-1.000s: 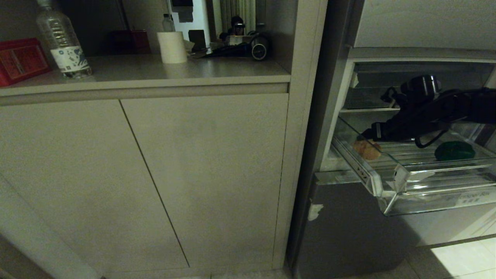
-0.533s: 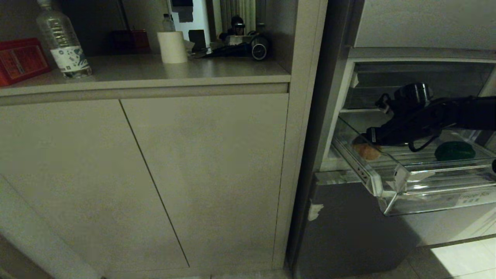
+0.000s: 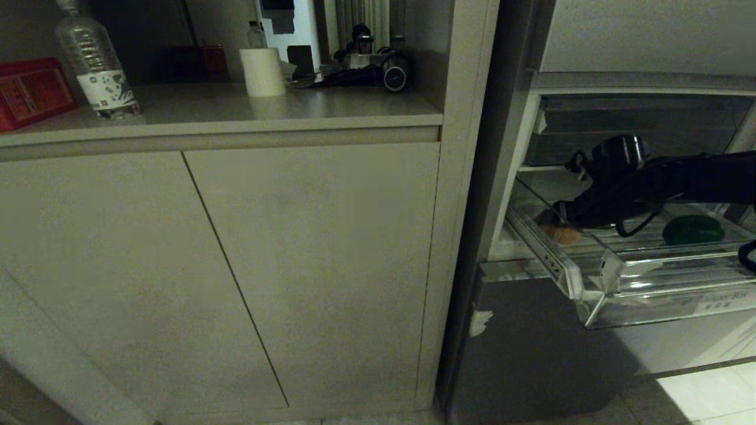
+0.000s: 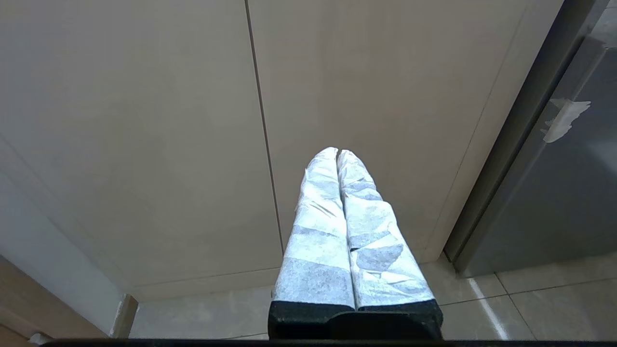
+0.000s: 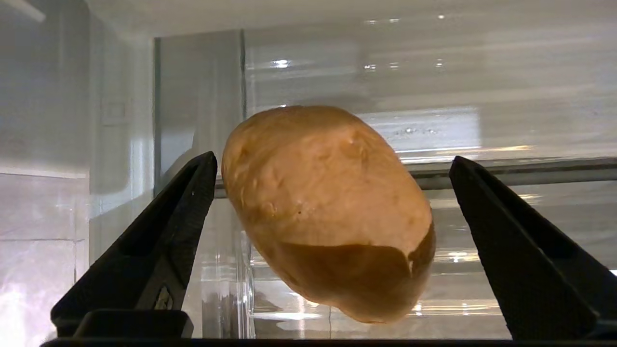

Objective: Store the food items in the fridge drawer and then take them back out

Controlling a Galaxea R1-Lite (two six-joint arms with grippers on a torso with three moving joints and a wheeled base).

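Your right pincer (image 5: 332,207) stands released around the brownish-orange piece (image 5: 328,212) in the fridge drawer (image 3: 596,277); drawer label unreadable; left pincer (image 4: 337,156) clenched.

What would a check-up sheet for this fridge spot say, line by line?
Surface: fridge drawer, clear plastic, pulled out of the open fridge; ribbed floor.
Job's things: brownish-orange food item lies at the drawer's left end; dark green food item lies further right. Both are inside.
Clutter: water bottle, red box and white roll on the counter.
Grippers: right gripper open, fingers either side of the brownish-orange item, not gripping it; left gripper shut, empty, pointing at the cupboard doors.
Cables: black cable loop hangs under the right arm.
Surroundings: tape scrap on the fridge front; tiled floor.
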